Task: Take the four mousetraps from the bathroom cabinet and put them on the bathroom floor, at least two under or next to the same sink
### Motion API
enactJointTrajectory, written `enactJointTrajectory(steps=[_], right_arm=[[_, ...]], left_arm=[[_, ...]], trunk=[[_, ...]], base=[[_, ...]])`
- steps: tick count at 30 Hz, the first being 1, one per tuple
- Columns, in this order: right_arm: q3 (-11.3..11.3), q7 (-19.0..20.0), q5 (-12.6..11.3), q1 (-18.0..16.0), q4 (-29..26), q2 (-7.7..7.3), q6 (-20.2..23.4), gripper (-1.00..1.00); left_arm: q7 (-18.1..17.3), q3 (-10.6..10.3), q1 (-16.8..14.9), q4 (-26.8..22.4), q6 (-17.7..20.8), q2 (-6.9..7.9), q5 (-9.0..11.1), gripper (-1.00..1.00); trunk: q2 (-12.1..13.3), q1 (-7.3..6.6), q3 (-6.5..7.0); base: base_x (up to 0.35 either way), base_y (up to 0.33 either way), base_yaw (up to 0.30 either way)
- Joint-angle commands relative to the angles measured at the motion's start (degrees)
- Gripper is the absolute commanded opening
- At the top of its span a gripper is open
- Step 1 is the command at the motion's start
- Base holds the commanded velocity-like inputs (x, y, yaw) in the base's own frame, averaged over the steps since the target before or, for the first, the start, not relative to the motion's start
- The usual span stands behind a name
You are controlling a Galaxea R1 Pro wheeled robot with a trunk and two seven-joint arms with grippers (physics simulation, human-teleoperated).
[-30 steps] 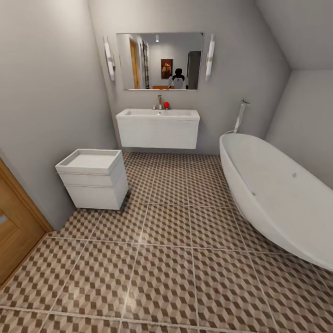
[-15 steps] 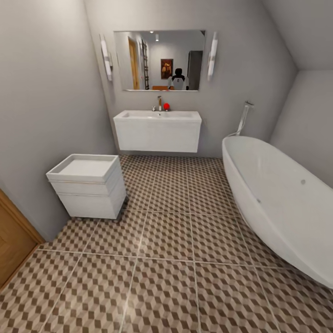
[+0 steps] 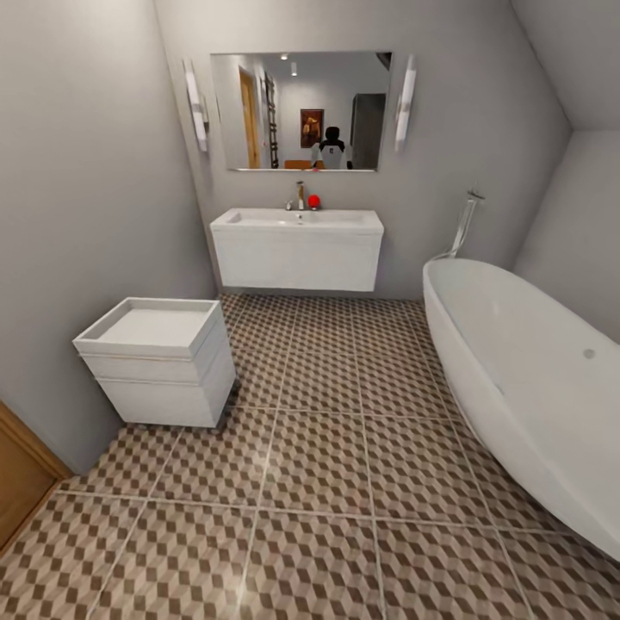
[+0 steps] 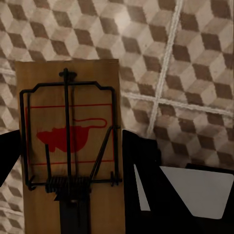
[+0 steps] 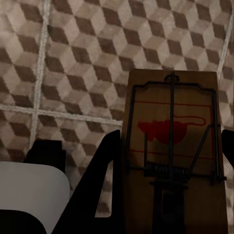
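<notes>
In the left wrist view a tan wooden mousetrap [image 4: 73,83] with a red mouse print and black wire sits between black fingers [image 4: 139,165]; my left gripper [image 4: 70,151] is shut on it above the cube-patterned bathroom floor [image 4: 195,58]. The right wrist view shows a second mousetrap [image 5: 190,92] the same way, with my right gripper [image 5: 170,156] shut on it over the floor [image 5: 73,58]. The white wall-hung sink [image 3: 297,237] with a chrome faucet stands ahead on the far wall, with bathroom floor [image 3: 327,465] stretching up to it. The cabinet is out of view.
A low white drawer unit [image 3: 159,362] stands against the left wall. A white oval bathtub [image 3: 525,379] fills the right side. A mirror [image 3: 297,110] hangs over the sink, with a red object [image 3: 313,201] by the faucet. A wooden door [image 3: 21,482] edges the lower left.
The head camera has moved forward into the bathroom, so the drawer unit and bathtub appear nearer and lower. Nothing in the room itself has moved.
</notes>
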Motion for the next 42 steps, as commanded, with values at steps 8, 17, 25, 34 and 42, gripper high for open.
enactJointTrajectory(steps=[8,17,25,34,42], right_arm=[[0.01,0.10,-0.11,-0.02,0.00,-0.09,-0.01,-1.00],[0.01,0.10,-0.14,-0.02,0.00,-0.09,-0.02,-1.00],[0.01,0.10,-0.09,-0.02,0.00,-0.09,-0.01,-1.00],[0.01,0.10,-0.09,-0.03,0.00,-0.09,-0.01,-1.00],[0.01,-0.07,-0.14,-0.01,0.00,-0.05,-0.01,-1.00]], left_arm=[[0.01,0.00,-0.05,0.00,0.09,-0.01,-0.18,-1.00],[0.03,0.00,-0.04,0.00,0.09,0.00,-0.18,-1.00],[0.02,0.00,-0.02,0.00,0.09,-0.01,-0.18,-1.00],[0.01,0.00,-0.02,0.00,0.09,0.00,-0.18,-1.00],[-0.02,0.00,-0.04,-0.03,0.09,-0.04,-0.18,-1.00]], trunk=[[0.00,0.00,0.01],[0.00,0.00,0.22],[0.00,0.00,0.32],[0.00,0.00,0.32],[0.00,0.00,0.32]], base=[[0.325,0.102,-0.112],[0.325,0.097,-0.276],[0.325,0.100,-0.131],[0.325,0.119,-0.004],[0.326,0.061,0.148]])
